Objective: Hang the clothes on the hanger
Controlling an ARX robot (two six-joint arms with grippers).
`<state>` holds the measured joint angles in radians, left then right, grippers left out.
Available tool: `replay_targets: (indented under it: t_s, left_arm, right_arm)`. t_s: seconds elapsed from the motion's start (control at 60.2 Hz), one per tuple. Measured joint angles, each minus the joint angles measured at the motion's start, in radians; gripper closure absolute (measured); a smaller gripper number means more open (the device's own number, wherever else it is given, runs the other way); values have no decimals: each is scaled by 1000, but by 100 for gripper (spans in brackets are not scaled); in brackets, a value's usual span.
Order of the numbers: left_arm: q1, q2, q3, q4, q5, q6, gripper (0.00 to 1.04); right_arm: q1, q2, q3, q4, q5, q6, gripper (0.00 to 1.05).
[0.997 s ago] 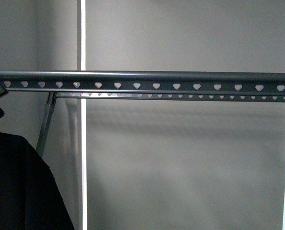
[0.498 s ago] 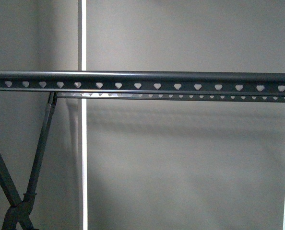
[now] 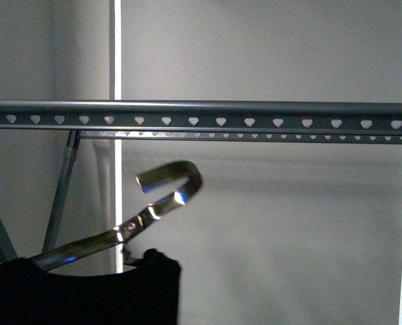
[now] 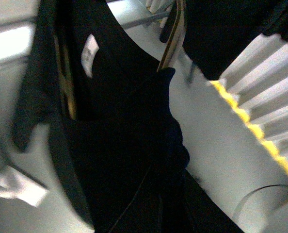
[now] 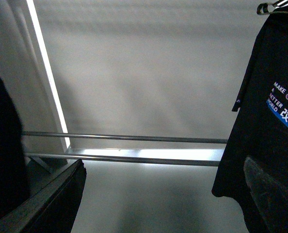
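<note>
The hanger is a long dark grey rail with heart-shaped holes, running across the front view. Below it, at the lower left, the black T-shirt rises into view. A shiny metal hook, blurred, sticks up from its collar and stays below the rail. In the left wrist view the T-shirt fills the middle, with a white neck label. My left gripper is shut on this cloth and hidden by it. My right gripper is open and empty, with both fingers at the frame edges.
Grey crossed legs stand at the left end of the rail. The right wrist view shows a black T-shirt with printed words hanging at one side, another dark garment opposite, and two thin rails. A white pleated thing with a yellow edge is near the left wrist.
Half a second ago only the rail and legs showed in the front view. Now the black T-shirt and its metal hook have come up from the lower left, towards the rail.
</note>
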<state>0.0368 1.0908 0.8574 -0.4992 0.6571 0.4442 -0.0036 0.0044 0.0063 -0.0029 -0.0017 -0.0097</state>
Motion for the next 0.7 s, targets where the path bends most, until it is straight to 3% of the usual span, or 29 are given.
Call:
replay_targets:
  t_s: [0.166, 0.299, 0.698]
  left_arm:
    - [-86, 155, 132, 100, -106, 613, 100]
    - [-156, 238, 225, 148, -95, 838, 100]
    - [-301, 339, 349, 256, -3, 985, 100]
  right_arm:
    - [0, 0, 0, 0, 0, 0, 7]
    - [0, 0, 0, 0, 0, 0, 7]
    - [0, 0, 0, 0, 0, 0, 7]
